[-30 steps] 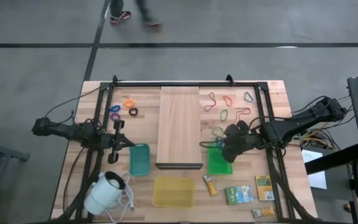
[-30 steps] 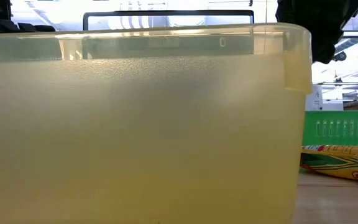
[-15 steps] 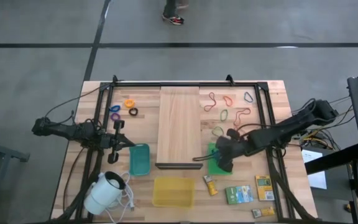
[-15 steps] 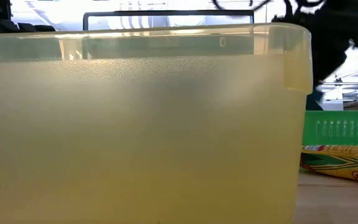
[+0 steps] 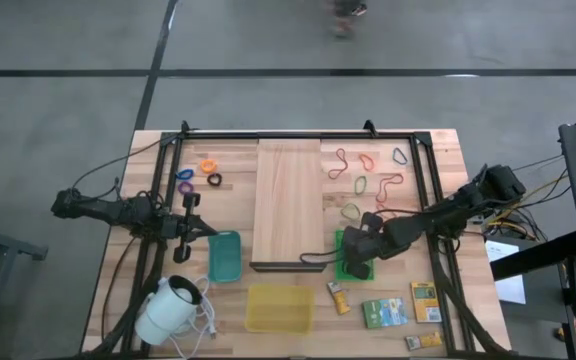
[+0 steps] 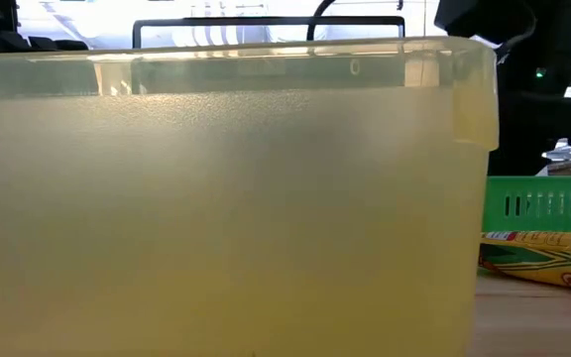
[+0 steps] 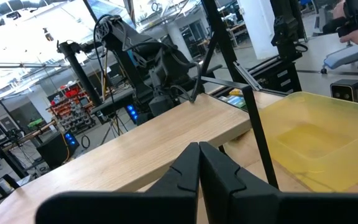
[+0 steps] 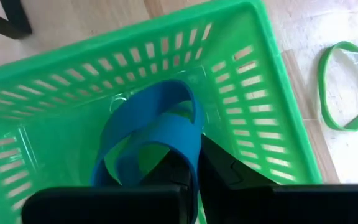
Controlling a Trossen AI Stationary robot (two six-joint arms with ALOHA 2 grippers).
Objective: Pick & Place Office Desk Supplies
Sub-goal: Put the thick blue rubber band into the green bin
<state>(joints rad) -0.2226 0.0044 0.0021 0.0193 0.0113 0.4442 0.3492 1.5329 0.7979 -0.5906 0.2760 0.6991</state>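
Over the table (image 5: 438,160), inside the green basket (image 8: 272,106) beside the wooden board (image 5: 288,200) — right gripper (image 8: 191,163), fingers pinching a blue rubber band (image 8: 154,134). At the left edge — left gripper (image 7: 199,163), fingers pressed together on nothing. Near the basket, a green rubber band (image 8: 347,87).

glossy green plastic basket (image 8: 247,93), pale wood board (image 5: 288,200)

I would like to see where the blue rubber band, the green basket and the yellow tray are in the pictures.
blue rubber band (image 8: 151,134): right wrist view, on its crossed middle.
green basket (image 8: 278,99): right wrist view, on its slotted side wall.
yellow tray (image 5: 279,308): high view, on its bare floor.
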